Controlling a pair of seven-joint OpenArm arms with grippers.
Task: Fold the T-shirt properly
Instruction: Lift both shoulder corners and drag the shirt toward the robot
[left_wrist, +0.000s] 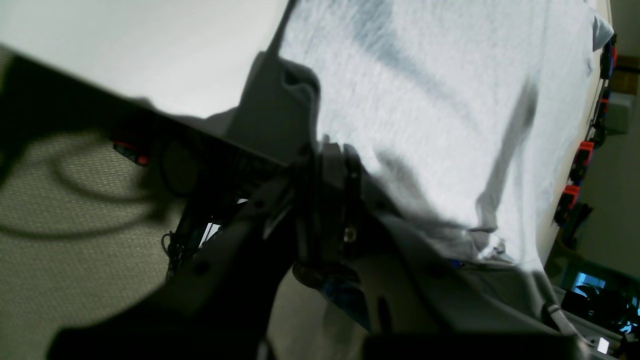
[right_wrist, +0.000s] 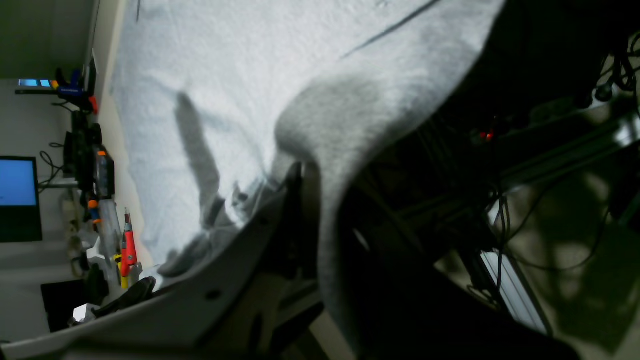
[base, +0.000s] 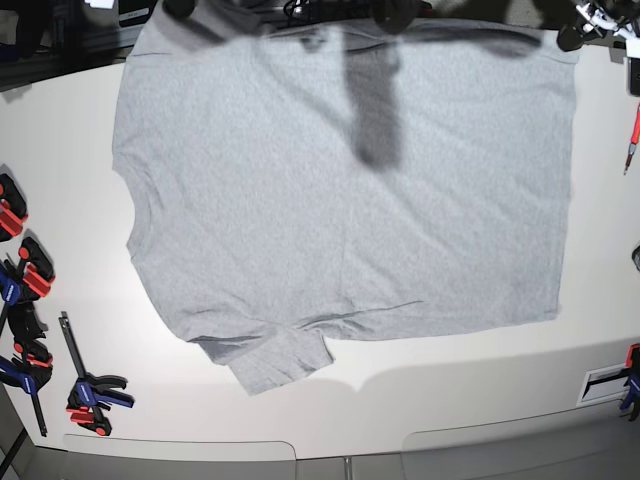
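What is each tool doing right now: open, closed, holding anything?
Left tool: closed, pinching the edge of the T-shirt.
Right tool: closed, gripping the T-shirt's edge too.

Close view from the left wrist camera, tilted. The dark left hand (left_wrist: 320, 150) fills the lower middle, its fingers pinched together on the edge of a pale grey T-shirt (left_wrist: 425, 110). The cloth spreads up and to the right over a white bench (left_wrist: 125, 45), with soft creases and a long dark shadow across it. Red and black clamps (left_wrist: 582, 155) line the bench's far right edge. Speckled floor (left_wrist: 60, 240) shows lower left.
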